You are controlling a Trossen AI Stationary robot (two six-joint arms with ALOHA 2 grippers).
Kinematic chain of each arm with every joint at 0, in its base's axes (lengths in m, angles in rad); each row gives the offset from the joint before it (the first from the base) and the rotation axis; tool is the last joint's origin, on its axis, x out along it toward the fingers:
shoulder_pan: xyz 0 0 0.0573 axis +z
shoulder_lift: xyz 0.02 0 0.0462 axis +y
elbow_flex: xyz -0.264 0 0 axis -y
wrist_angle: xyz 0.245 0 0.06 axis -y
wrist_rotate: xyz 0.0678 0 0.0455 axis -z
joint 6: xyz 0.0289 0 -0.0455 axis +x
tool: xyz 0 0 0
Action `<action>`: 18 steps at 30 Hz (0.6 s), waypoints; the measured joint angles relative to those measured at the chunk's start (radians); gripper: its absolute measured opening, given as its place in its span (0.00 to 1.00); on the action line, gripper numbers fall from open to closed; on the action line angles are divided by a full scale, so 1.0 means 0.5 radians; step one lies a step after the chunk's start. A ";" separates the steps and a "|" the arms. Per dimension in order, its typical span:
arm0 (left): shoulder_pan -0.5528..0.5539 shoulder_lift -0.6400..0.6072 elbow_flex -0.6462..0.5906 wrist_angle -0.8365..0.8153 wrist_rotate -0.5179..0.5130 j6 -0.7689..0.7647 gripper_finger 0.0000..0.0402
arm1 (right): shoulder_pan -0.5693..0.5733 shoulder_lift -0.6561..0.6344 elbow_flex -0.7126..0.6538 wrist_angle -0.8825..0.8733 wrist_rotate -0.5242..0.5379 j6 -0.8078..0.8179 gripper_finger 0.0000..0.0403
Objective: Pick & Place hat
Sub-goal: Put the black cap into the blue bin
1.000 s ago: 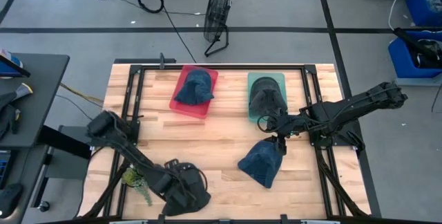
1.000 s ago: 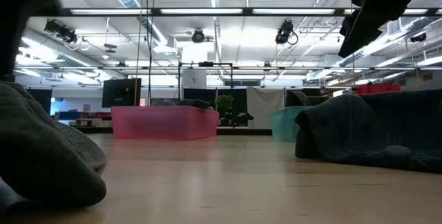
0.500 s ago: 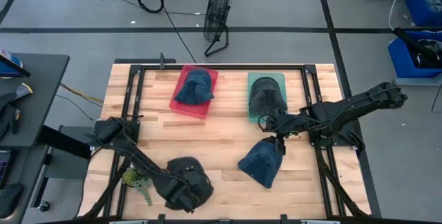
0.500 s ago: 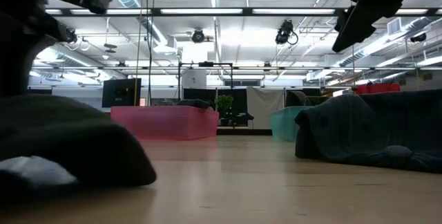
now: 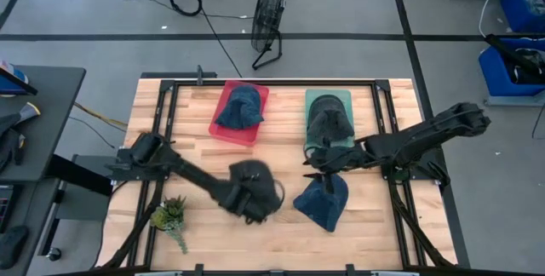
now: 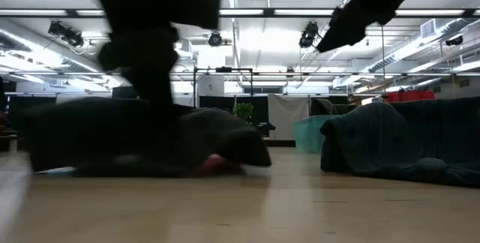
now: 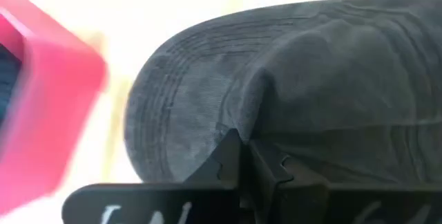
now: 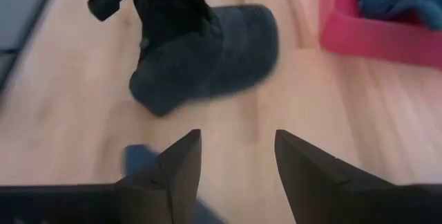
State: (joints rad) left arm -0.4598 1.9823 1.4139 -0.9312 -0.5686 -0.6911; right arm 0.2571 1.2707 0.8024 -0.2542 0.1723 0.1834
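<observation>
From above: left gripper [image 5: 249,198] clamped on a dark grey cap [image 5: 254,187], mid-table, bare wood all round; blue denim cap [image 5: 323,201] just beside, under the right gripper [image 5: 322,163]. At table height: grey cap low over the boards (contact unclear). Left wrist: fingers pinching cap fabric, red bin [image 7: 41,106] near. Right wrist: fingers [image 8: 176,165] spread, holding nothing.

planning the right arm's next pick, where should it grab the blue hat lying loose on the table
Judging from above, take the blue hat by its crown edge nearest the right hand, coming straight down. It lies flat and loose on the wood, clear of the teal bin, and that hand hovers open close by.
</observation>
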 joint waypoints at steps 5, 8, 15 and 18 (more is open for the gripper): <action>0.168 0.000 0.073 0.127 -0.268 0.241 0.04 | 0.000 0.169 0.000 0.239 0.112 -0.107 0.47; 0.221 0.000 0.178 0.132 -0.397 0.350 0.04 | 0.000 0.173 0.000 0.258 0.127 -0.122 0.47; 0.266 -0.003 0.369 0.366 -0.473 0.630 0.04 | 0.000 0.148 0.001 0.377 0.335 -0.415 0.47; 0.298 -0.004 0.393 0.445 -0.412 0.731 0.06 | 0.001 0.148 0.001 0.481 0.313 -0.545 0.47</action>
State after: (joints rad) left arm -0.3109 1.9804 1.6104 -0.7086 -0.7744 -0.3258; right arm 0.2574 1.3446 0.8028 -0.0137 0.3286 -0.0894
